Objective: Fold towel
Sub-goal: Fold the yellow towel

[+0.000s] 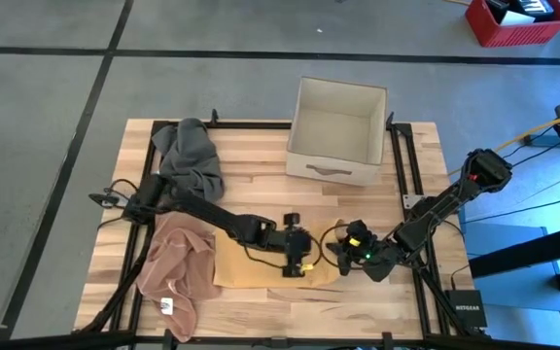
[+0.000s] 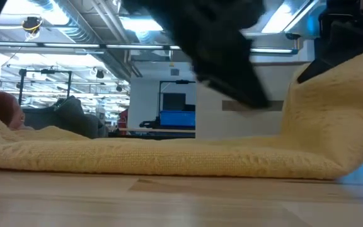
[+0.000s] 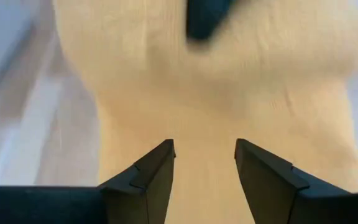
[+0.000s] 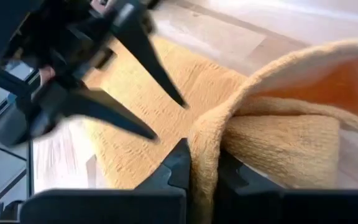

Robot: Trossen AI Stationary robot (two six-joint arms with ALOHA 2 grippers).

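Observation:
A yellow towel (image 1: 236, 270) lies flat on the wooden table near its front edge; in the low view its right end (image 2: 333, 88) stands raised off the wood. My right gripper (image 1: 344, 255) (image 4: 204, 163) is at that right end, shut on the cloth. My left gripper (image 1: 307, 255) (image 3: 204, 148) hovers open just above the towel's middle (image 3: 216, 106), its fingers apart over the cloth. It also shows in the right wrist view as the left gripper (image 4: 160, 118), close to my right one. My right gripper pinches a raised fold of the yellow towel's right end (image 4: 207, 134) between its two fingers. It comes in low from the table's right. The cloth arches up around the fingers, while the rest of the towel (image 4: 166, 87) lies flat on the table.
A crumpled pink towel (image 1: 178, 264) lies left of the yellow one, and a grey towel (image 1: 191, 157) sits at the far left. An open cardboard box (image 1: 336, 131) stands at the far edge. Bare wood (image 1: 261, 209) lies between the box and the yellow towel.

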